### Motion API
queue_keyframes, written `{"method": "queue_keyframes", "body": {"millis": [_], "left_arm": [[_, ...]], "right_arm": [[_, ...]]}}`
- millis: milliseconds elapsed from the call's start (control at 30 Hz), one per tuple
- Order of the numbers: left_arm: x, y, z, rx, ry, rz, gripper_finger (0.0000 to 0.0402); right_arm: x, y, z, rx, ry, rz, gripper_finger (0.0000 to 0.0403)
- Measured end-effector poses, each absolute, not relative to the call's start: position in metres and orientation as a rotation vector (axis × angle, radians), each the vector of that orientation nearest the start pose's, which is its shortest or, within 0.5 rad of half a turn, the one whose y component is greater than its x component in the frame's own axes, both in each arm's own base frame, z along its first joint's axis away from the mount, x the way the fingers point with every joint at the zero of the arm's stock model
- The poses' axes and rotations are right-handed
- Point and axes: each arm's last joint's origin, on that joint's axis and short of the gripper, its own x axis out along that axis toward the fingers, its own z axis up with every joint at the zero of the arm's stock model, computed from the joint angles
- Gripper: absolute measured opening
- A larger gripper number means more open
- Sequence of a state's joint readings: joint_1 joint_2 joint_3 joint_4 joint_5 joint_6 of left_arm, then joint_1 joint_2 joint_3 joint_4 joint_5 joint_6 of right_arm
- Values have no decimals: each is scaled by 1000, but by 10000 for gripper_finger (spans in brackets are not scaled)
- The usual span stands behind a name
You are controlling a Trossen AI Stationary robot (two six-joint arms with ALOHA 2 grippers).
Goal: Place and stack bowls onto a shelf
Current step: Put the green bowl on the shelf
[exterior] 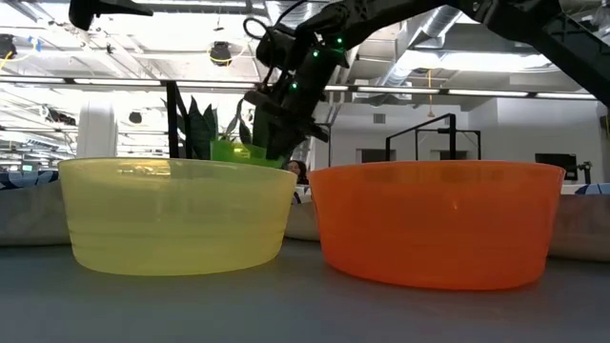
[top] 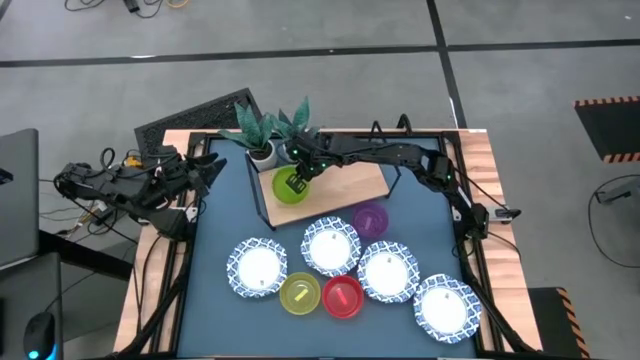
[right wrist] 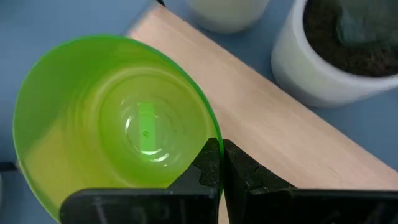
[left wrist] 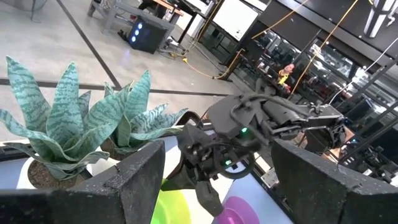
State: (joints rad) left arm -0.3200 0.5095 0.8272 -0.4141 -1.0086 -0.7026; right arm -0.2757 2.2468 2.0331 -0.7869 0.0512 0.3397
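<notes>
The green bowl is over the left end of the light wooden shelf, with my right gripper shut on its rim. In the right wrist view the green bowl opens upward beside the shelf board. Whether it rests on the board is not clear. My left gripper waits open at the table's left edge, touching nothing. The purple bowl sits on the table by the shelf's near side. The yellow bowl and red bowl stand side by side among several blue-rimmed white bowls. My right gripper pinches the green bowl's rim on its far right side. One finger is inside the bowl and the other outside. The fingers come from above, pointing down. The bowl's mouth faces up.
Two white plant pots with spiky green leaves stand just beyond the shelf's far left corner, close to my right gripper. The shelf's right half is bare wood. In the low view the yellow bowl and red bowl block most of the table.
</notes>
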Motion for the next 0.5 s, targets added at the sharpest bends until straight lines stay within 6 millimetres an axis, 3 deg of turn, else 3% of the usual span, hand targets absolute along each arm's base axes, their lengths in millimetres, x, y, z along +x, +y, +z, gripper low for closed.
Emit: {"method": "queue_keyframes", "body": {"millis": [500], "left_arm": [[90, -4, 358, -615, -168, 684, 279]], "right_arm": [[472, -131, 236, 420, 933, -452, 23]]}}
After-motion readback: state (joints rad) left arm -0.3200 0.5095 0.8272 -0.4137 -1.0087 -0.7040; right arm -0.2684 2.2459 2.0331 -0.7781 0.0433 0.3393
